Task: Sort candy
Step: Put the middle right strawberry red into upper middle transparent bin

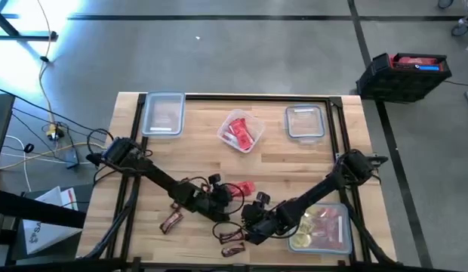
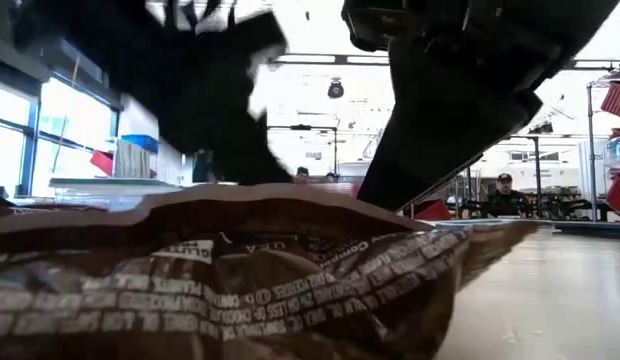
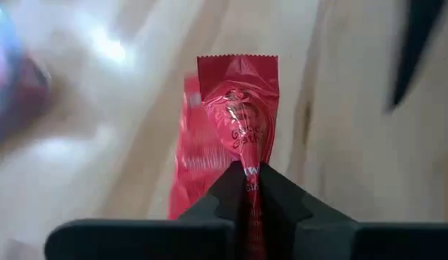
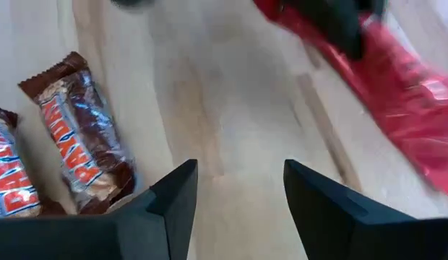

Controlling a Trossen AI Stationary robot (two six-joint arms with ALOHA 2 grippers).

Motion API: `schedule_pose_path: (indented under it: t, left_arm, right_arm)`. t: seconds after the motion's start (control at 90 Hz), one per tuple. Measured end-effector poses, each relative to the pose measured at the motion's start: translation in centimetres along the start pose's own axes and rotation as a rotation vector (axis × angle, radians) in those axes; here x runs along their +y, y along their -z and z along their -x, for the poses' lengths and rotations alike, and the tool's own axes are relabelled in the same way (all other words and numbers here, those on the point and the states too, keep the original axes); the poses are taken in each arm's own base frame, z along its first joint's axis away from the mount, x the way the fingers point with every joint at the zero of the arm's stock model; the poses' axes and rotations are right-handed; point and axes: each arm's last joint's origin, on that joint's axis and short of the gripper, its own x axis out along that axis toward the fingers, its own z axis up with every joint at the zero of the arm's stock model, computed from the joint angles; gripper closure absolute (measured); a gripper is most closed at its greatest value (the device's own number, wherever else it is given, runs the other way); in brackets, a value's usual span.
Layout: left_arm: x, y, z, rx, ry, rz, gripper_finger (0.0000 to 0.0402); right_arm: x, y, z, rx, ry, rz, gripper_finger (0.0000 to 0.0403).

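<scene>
The left gripper (image 3: 251,189) pinches the middle of a red packet (image 3: 238,108) near the surface's (image 1: 294,162) front middle, so it could slip free when carried, while the right gripper (image 4: 238,195), fingers spread, hovers beside brown bars (image 4: 83,141).

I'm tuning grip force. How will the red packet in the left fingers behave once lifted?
The red packet, pinched around its middle by the left gripper, is thin and flat, so probably light and floppy. Its wrapper looks glossy, so it may slip. Soft creases suggest it bends rather than breaks.
</scene>
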Motion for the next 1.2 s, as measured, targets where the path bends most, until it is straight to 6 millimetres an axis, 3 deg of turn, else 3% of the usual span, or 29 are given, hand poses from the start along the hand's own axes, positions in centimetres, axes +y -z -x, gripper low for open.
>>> schedule_pose_path:
  t: [0.244, 0.422, 0.611, 0.856, 1.022, 1.2]
  left_arm:
    - [2.1, -2.6, 5.3, -0.062, -0.163, -0.097, 0.0398]
    - [5.1, -3.9, 5.8, -0.041, -0.253, -0.106, 0.0397]
    - [8.5, -5.4, 3.4, -0.013, -0.234, -0.095, 0.0397]
    - [13.2, -6.3, -1.6, -0.039, -0.257, -0.003, 0.0397]
    - [16.4, -5.1, -5.2, -0.004, -0.342, 0.014, 0.0397]
    - [18.6, -3.2, -7.7, 0.098, -0.385, -0.033, 0.0396]
  right_arm:
    - [-0.2, -1.3, 0.0, 0.010, -0.044, 0.018, 0.0227]
    - [0.2, -1.6, 0.0, -0.027, -0.079, -0.005, 0.0227]
    - [0.4, -1.7, 0.0, -0.054, -0.092, -0.014, 0.0227]
    - [0.4, -1.7, 0.0, -0.056, -0.089, -0.014, 0.0227]
    - [0.4, -1.7, 0.0, -0.056, -0.088, -0.013, 0.0227]
    - [0.4, -1.7, 0.0, -0.060, -0.083, -0.012, 0.0227]
